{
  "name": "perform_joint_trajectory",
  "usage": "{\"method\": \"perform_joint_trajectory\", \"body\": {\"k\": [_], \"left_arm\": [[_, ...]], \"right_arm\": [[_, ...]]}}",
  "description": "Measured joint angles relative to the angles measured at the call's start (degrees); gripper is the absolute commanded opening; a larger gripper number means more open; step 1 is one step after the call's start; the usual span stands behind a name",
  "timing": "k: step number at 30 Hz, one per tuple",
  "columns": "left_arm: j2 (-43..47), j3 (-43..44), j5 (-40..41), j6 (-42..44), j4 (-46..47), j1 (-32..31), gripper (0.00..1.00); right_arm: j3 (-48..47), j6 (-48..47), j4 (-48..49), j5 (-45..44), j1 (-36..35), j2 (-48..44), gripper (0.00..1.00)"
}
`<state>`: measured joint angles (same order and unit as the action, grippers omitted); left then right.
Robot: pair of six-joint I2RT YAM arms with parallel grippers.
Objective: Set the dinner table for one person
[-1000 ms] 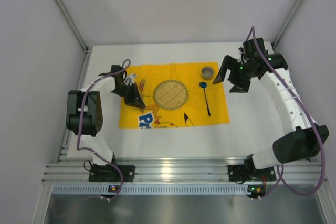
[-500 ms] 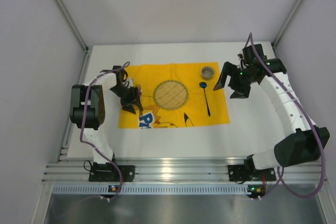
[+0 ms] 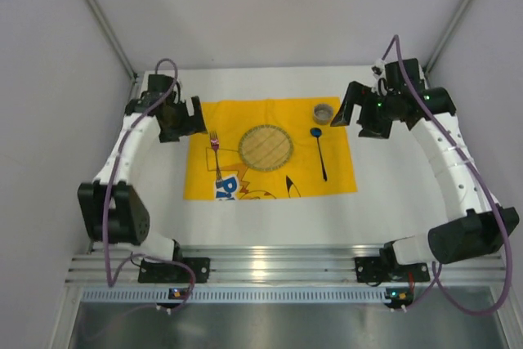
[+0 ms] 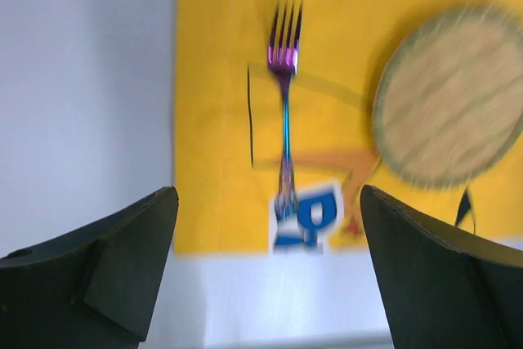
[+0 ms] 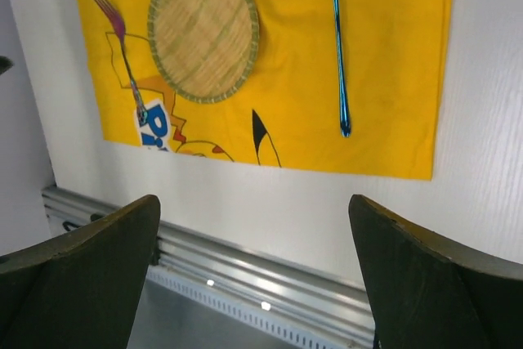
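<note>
The flat matte white dinner table (image 3: 392, 202) fills the workspace and bears a yellow cartoon-printed cloth (image 3: 339, 173), with an iridescent purple fork (image 3: 216, 149) left of a round woven plate (image 3: 265, 147) and a blue spoon (image 3: 319, 149) right. The left gripper (image 4: 265, 202) and right gripper (image 5: 253, 202) hover wide open and empty. The laying seems done, so next the arms likely lift clear without snagging the cloth.

Inspection found one legible marking: a large blue letter "P" on a white patch (image 4: 306, 217), printed near the near left corner of the yellow cloth (image 3: 335, 173). The handle end of the fork (image 4: 285, 124) lay across it. Adjoining characters were unreadable. No other text, number or label was legible.
</note>
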<state>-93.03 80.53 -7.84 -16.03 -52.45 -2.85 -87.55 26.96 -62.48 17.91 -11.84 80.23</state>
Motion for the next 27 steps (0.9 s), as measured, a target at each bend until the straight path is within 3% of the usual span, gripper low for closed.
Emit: {"method": "perform_joint_trajectory", "body": {"k": [3,7,9,11,14,18,23,27], "left_arm": [[17.2,-8.8,6.4,-0.3,14.2,-0.2,0.98],[46.2,-40.1,13.8,2.4,47.5,-0.3,0.99],[50.9,-53.6,16.6,3.3,61.1,-0.3,0.98],[49.1,-63.8,19.4,4.3,67.6,-0.2,0.98],[43.7,-70.5,21.3,5.7,70.7,-0.1,0.98],[37.8,-71.5,20.3,7.2,81.9,0.1,0.98],[23.0,-71.6,17.2,8.2,99.3,1.0,0.98],[11.6,-67.3,12.4,11.3,102.8,1.4,0.99]], "right_arm": [[-1.1,-0.6,4.5,-3.1,-0.9,-4.6,1.0],[7.1,0.7,14.3,-8.1,-1.5,-19.4,1.0],[12.1,2.2,17.7,-10.7,-1.5,-26.3,1.0],[16.8,4.5,20.6,-14.0,-1.6,-31.9,1.0],[22.3,7.6,23.2,-19.3,-1.6,-35.5,1.0],[26.1,9.2,23.4,-23.5,-1.6,-37.6,1.0],[26.4,9.0,23.6,-23.6,-1.6,-41.2,1.0],[26.4,7.4,23.6,-21.2,-1.6,-44.2,1.0]]}}
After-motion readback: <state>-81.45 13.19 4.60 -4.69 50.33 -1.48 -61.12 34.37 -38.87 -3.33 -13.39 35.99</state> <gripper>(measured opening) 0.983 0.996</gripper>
